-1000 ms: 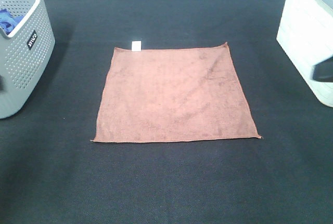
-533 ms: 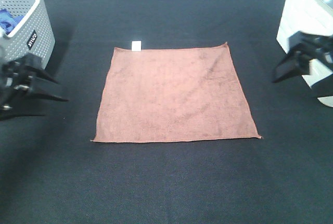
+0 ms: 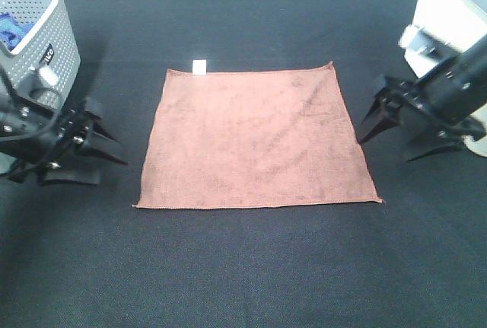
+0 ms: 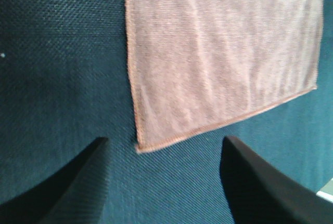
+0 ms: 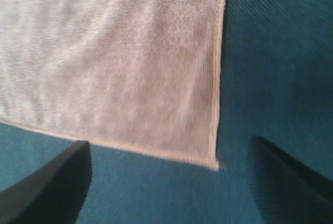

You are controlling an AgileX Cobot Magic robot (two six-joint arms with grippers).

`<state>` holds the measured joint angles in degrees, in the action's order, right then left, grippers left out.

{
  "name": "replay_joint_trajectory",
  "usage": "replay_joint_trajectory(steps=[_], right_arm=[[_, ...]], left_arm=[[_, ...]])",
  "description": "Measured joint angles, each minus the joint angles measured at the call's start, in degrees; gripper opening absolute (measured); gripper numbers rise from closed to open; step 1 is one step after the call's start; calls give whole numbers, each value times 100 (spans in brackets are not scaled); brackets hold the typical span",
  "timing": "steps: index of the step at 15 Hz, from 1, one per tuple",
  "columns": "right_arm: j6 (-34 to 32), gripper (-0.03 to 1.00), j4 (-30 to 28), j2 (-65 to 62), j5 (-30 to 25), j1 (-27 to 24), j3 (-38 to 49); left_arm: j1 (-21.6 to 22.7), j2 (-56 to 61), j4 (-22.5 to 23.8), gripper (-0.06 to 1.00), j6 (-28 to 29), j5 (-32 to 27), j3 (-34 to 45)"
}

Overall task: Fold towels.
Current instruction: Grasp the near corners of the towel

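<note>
A brown towel [image 3: 257,138] lies flat and unfolded on the black table, with a small white tag [image 3: 199,67] at its far left corner. My left gripper [image 3: 112,150] is open and empty, just left of the towel's left edge. My right gripper [image 3: 370,121] is open and empty, just right of the towel's right edge. The left wrist view shows the towel [image 4: 218,52] with a corner between the open fingers [image 4: 255,182]. The right wrist view shows the towel [image 5: 114,63] with a corner between its open fingers [image 5: 47,187].
A grey perforated basket [image 3: 34,62] with something blue inside stands at the far left. A white bin [image 3: 441,16] stands at the far right, behind the right arm. The table [image 3: 251,267] is covered in black cloth.
Both arms have come into view from the sides and moved inward toward the towel's left and right edges. The towel has not moved.
</note>
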<state>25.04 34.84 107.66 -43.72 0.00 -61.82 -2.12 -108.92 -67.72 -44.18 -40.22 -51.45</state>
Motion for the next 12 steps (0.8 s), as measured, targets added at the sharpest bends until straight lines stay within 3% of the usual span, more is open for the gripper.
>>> replay_joint_trajectory(steps=[4,10,12], right_arm=[[493,77,178,814,-69,0,-315],[756,76,579,1134,-46,6,-367],[859,76,642,1192,46,315,-424]], left_arm=[[-453,-521,0,59,0,286,-304],[-728,-1094,-69,59,0,281,-894],[-922,-1243,-195,59,0,269,-1134]])
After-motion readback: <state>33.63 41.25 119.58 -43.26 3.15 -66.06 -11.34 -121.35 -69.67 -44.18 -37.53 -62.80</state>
